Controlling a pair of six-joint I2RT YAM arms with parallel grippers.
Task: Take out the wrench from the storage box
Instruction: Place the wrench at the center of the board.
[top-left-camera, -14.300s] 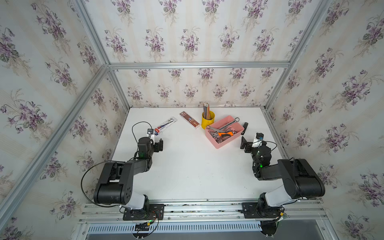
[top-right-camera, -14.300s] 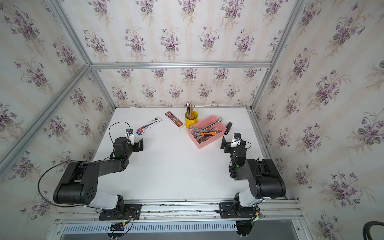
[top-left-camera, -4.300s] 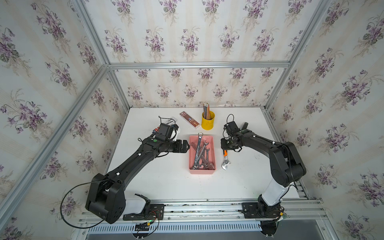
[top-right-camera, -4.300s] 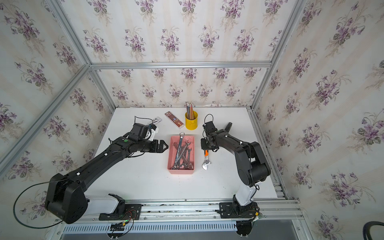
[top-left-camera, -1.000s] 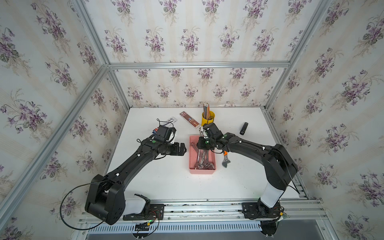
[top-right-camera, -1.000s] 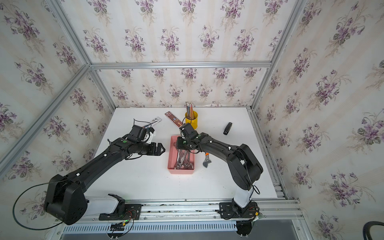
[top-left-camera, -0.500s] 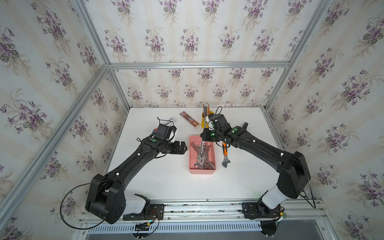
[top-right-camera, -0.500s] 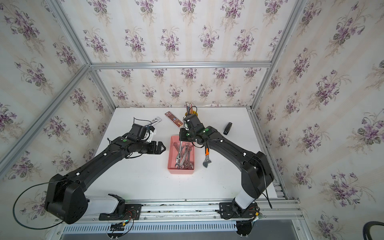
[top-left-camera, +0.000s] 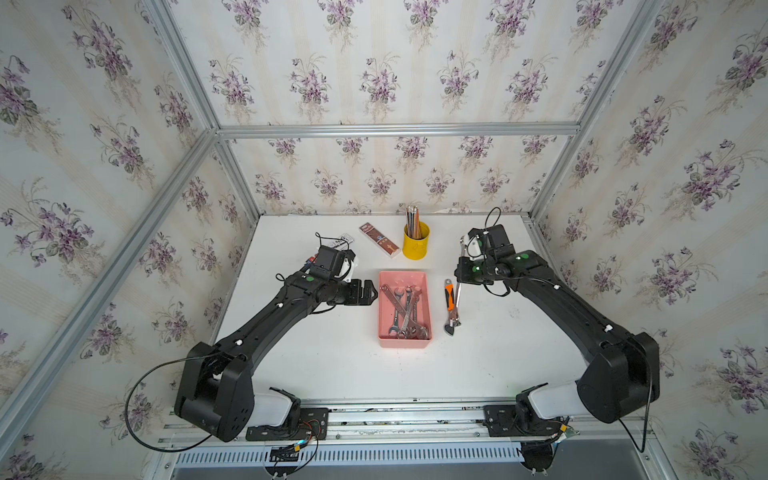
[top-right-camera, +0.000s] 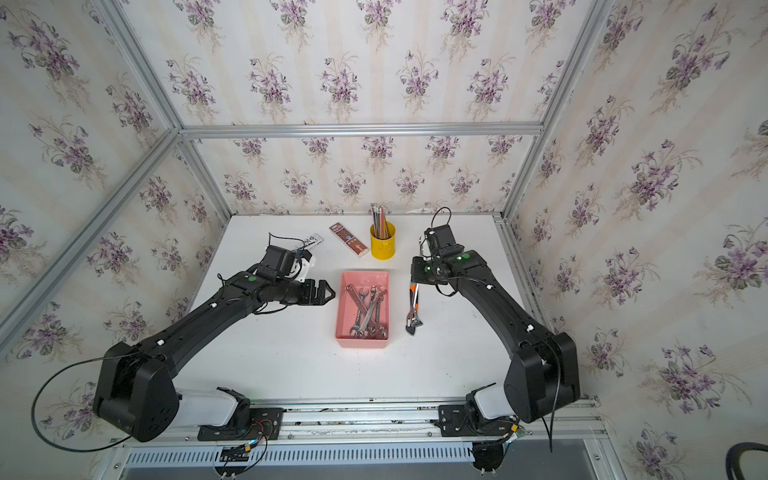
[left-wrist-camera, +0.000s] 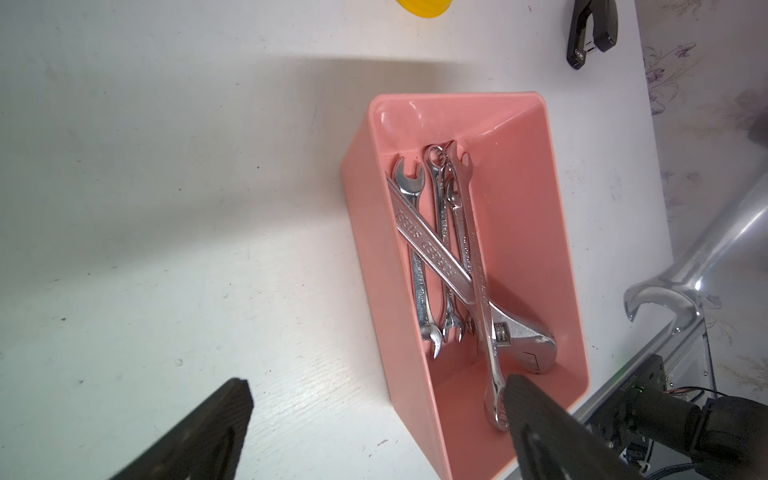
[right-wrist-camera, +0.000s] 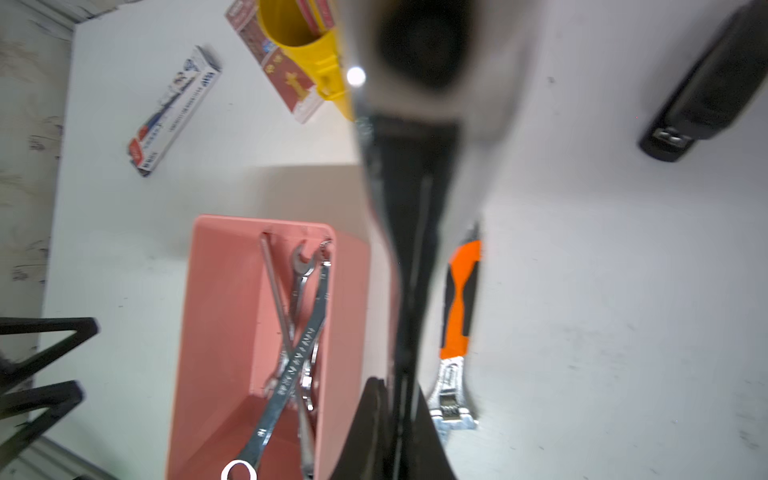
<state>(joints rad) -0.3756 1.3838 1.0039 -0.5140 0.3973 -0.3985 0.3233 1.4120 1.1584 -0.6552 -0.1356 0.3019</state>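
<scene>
Right arm is out past the right side of the box; the right jaws are pinched tight on the wrench. That silver wrench is clear of the box and up off the table; its open end shines in the left wrist view (from the right wrist it is only a blur running from the jaws toward the lens).

In both top views the orange wrench lies under it, flat on the table just beside the box, apart from its wall.

Across the way the left arm reaches in beside the box's far half; the left jaws are spread wide and hold nothing, tips just beside the left wall; whether they touch it I cannot tell.

Inside the box the other wrenches lie crossed in a heap.

Behind the box stands the yellow cup, pencils upright in it; a black stapler lies on the table beyond, seen only from the wrists.
</scene>
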